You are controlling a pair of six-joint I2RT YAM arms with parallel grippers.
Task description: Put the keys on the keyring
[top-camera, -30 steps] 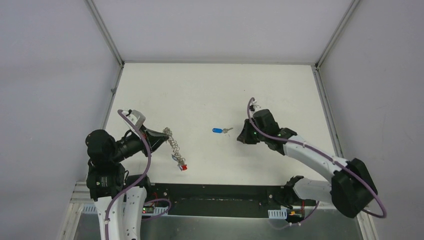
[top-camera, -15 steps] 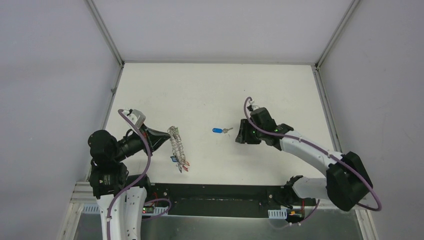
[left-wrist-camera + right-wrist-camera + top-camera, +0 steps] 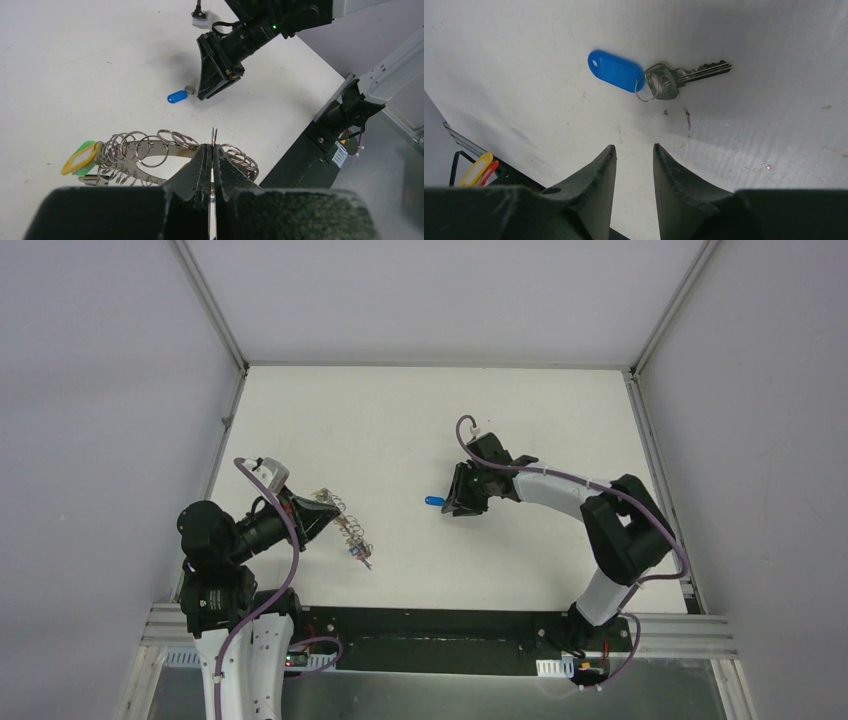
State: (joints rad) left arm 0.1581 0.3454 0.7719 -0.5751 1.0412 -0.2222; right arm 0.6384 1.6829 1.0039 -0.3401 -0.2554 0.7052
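Overhead, two robot arms work on a white table (image 3: 400, 420).

Left arm: base at the near-left corner, forearm low and pointing right. The left gripper (image 3: 325, 517) has its fingers pressed tight together on one thin wire loop of the keyring (image 3: 150, 150). The wrist cam shows that loop poking up btwn the closed tips. The rest of the keyring, a bunch of small split rings, spreads out beyond the fingers, w/ a green tag (image 3: 92, 148) and a yellow tag (image 3: 75, 162) at one end. Can't tell whether its far end touches the table.

Right arm: base at near right, elbow bent out to the right, forearm stretched left toward mid-table, wrist tipped down. The right gripper (image 3: 635, 150) hovers low w/ fingers only narrowly apart, holding nothing.

The loose key (image 3: 674, 82) lies flat on the table just ahead of those fingertips, not btwn them. Its blue tag (image 3: 616, 70) is joined to it by a small ring and sits left of it in the wrist view, blade pointing right. From overhead, key and tag lie near mid-table, well apart from the keyring, to its right.
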